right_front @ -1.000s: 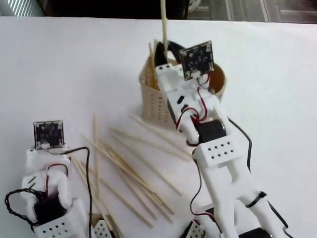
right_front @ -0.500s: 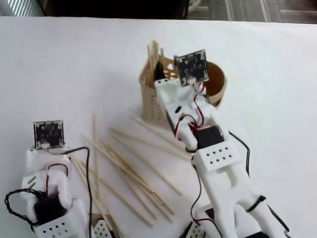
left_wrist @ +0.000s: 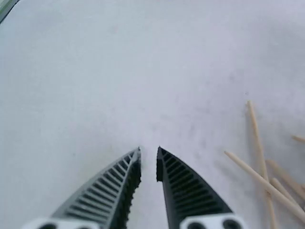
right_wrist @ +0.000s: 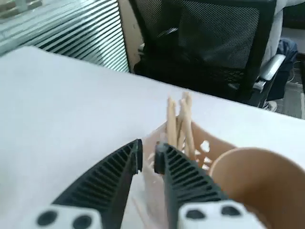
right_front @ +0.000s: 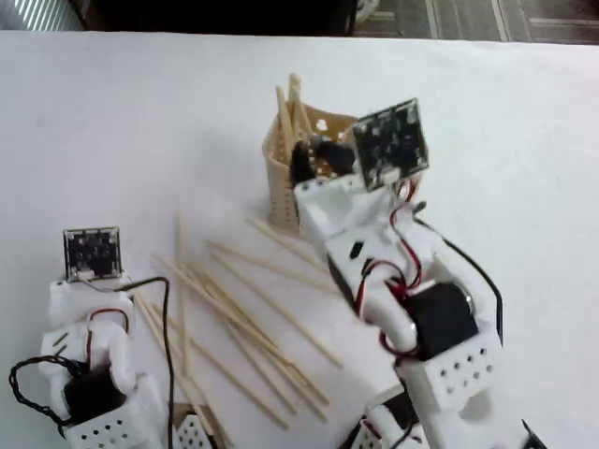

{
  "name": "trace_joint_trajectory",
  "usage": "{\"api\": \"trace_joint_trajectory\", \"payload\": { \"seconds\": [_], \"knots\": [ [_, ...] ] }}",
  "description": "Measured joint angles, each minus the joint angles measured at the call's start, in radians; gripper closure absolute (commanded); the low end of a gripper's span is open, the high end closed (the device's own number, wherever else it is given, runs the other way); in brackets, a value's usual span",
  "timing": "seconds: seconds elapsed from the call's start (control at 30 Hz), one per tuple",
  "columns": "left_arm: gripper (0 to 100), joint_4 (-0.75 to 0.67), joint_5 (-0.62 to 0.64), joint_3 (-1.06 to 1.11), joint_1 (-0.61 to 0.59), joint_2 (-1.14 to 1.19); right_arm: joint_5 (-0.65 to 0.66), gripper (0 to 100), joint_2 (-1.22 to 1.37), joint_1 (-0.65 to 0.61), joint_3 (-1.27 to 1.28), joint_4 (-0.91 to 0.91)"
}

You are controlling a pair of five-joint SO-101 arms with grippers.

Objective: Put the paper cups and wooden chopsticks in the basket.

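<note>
From above, the right gripper (right_front: 314,152) had lowered to the basket (right_front: 281,192) and let go of the stick it had been holding high over it a second before; that stick now stood with the other chopsticks (right_front: 292,108) bunched upright at the basket's far corner, and the arm was still reaching out to the basket. That delivery looked finished, yet many loose chopsticks (right_front: 243,318) lay scattered flat on the white table (right_front: 140,112) on the near side of the basket, between it and the left arm, so most of the job remained. In the left wrist view, the left gripper (left_wrist: 148,152) hung low over bare table (left_wrist: 143,57), jaws nearly together with a thin slit and nothing in them, a few stick ends (left_wrist: 259,148) lying off to one side, well away from the basket. In the right wrist view, the right gripper (right_wrist: 147,155) showed the same narrow slit, empty, just short of the basket (right_wrist: 202,148), where the chopsticks (right_wrist: 181,119) stood, with a brown cup (right_wrist: 257,176) beside it on the right. Beyond the basket and the table's far edge stood a black mesh chair (right_wrist: 214,43) and window blinds (right_wrist: 71,28).
</note>
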Motion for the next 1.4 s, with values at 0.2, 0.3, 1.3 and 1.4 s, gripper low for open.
{"api": "trace_joint_trajectory", "payload": {
  "seconds": [0.2,0.3,1.3,1.4],
  "knots": [
    [92,0.044,-0.054,-0.055,0.0,-0.003,0.0,97.1,-0.021,-0.029,0.051,0.222],
    [92,0.097,-0.06,-0.121,0.017,-0.003,0.0,96.8,-0.023,-0.032,0.146,0.259],
    [74,0.252,0.143,-0.793,0.262,1.413,-0.075,96.7,-0.023,0.292,0.569,-0.14],
    [73,0.198,0.164,-0.795,0.262,1.524,-0.075,96.7,-0.023,0.292,0.569,-0.14]
  ]
}}
